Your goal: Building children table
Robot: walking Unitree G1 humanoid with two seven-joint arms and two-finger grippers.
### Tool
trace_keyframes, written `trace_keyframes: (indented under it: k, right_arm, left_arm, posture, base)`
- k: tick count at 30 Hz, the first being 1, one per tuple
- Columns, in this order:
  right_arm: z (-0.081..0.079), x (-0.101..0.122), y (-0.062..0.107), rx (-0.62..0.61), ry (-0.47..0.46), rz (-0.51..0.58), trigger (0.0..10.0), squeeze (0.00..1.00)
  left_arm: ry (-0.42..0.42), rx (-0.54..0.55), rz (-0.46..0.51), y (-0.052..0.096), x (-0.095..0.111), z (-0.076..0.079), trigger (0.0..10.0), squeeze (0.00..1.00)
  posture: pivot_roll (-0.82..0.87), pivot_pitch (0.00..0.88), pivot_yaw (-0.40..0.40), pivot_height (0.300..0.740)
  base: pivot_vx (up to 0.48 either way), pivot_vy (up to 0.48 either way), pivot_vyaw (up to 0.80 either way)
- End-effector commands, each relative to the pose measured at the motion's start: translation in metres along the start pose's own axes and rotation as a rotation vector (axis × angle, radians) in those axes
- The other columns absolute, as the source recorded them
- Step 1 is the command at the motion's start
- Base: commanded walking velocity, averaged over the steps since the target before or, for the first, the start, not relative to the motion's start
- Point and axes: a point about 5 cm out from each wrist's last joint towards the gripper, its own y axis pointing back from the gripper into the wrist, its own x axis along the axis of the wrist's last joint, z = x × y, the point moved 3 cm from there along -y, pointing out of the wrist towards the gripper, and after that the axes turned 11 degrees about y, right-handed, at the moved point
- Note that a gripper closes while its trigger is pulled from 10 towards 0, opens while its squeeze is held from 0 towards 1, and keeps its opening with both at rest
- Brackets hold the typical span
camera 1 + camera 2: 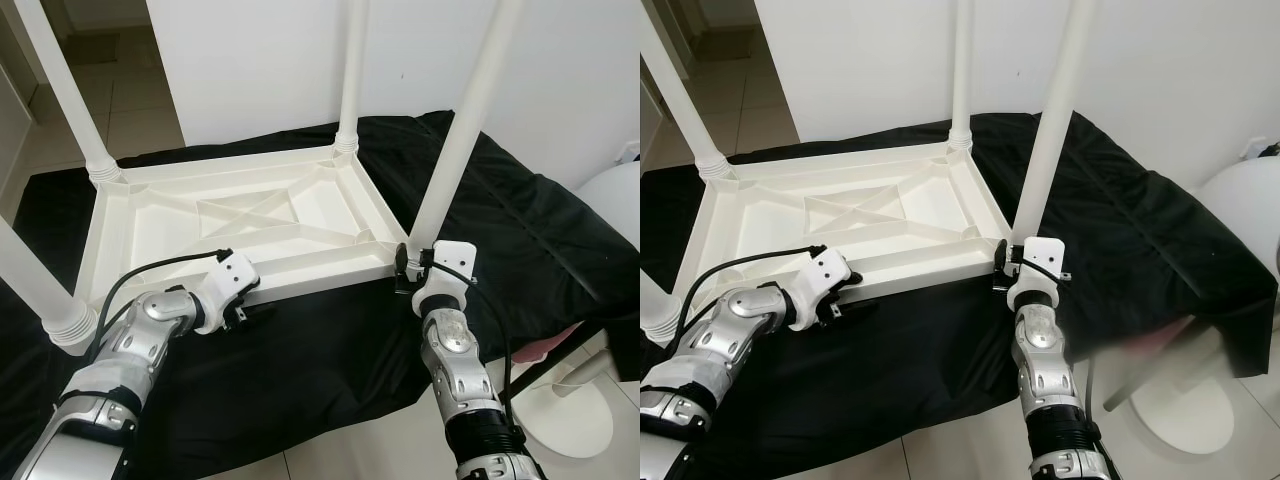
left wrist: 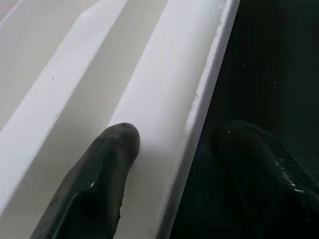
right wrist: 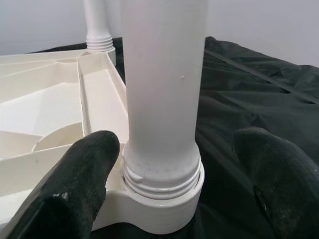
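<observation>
A white plastic children's table (image 1: 240, 215) lies upside down on a black cloth (image 1: 520, 220), its four legs pointing up. My left gripper (image 1: 248, 313) is open at the table's near rim (image 2: 199, 99). One finger (image 2: 107, 164) lies on the white inside, the other on the cloth outside. At the near right corner my right gripper (image 1: 410, 270) is open around the base of a leg (image 3: 162, 84). Its fingers (image 3: 82, 169) stand on either side, with small gaps to the leg. That leg sits in its threaded socket (image 3: 164, 194).
Other legs stand at the far left (image 1: 65, 90), far right (image 1: 350, 70) and near left (image 1: 35, 280). A white wall (image 1: 260, 60) is close behind. The cloth ends at a front edge above tiled floor (image 1: 380, 440). A white round seat (image 1: 615, 200) and disc base (image 1: 565, 415) stand at the right.
</observation>
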Motion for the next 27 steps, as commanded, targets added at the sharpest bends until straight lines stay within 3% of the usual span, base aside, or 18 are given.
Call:
trace_keyframes:
  k: [1, 6, 7, 8, 9, 22, 27]
  right_arm:
    - [0.001, -0.004, 0.002, -0.008, -0.006, -0.007, 10.0, 0.00]
    - [0.002, -0.004, 0.002, -0.012, -0.008, -0.008, 10.0, 0.00]
    - [0.001, -0.004, 0.002, -0.012, -0.010, -0.008, 10.0, 0.00]
    - [0.001, -0.005, 0.002, -0.011, -0.010, -0.009, 10.0, 0.00]
    - [0.000, -0.005, 0.002, -0.009, -0.011, -0.010, 10.0, 0.00]
    - [-0.002, -0.004, -0.001, 0.005, -0.010, -0.011, 10.0, 0.00]
    - [-0.003, -0.004, -0.002, 0.010, -0.009, -0.012, 10.0, 0.00]
  left_arm:
    - [0.056, 0.273, -0.017, 0.004, -0.014, -0.022, 10.0, 0.00]
    - [0.109, 0.299, -0.013, 0.004, -0.015, -0.026, 10.0, 0.00]
    - [0.119, 0.298, -0.016, 0.004, -0.016, -0.026, 4.4, 0.00]
    - [0.124, 0.297, -0.018, 0.004, -0.017, -0.025, 3.5, 0.00]
    - [0.134, 0.294, -0.020, 0.005, -0.019, -0.025, 0.0, 0.00]
    - [0.183, 0.365, -0.046, 0.020, -0.033, -0.034, 0.0, 0.00]
    - [0.179, 0.344, -0.039, 0.019, -0.032, -0.026, 0.0, 0.00]
  posture:
    - [-0.07, 0.008, 0.044, 0.740]
    - [-0.07, 0.006, 0.045, 0.740]
    - [-0.06, 0.006, 0.046, 0.740]
    - [-0.06, 0.004, 0.044, 0.740]
    - [-0.06, 0.004, 0.042, 0.740]
    - [-0.05, 0.007, 0.027, 0.740]
    - [-0.05, 0.011, 0.026, 0.740]
  base:
    - [0.000, 0.000, 0.00]
    - [0.000, 0.000, 0.00]
    - [0.000, 0.000, 0.00]
    - [0.000, 0.000, 0.00]
    - [0.000, 0.000, 0.00]
    - [0.000, 0.000, 0.00]
    - [0.000, 0.000, 0.00]
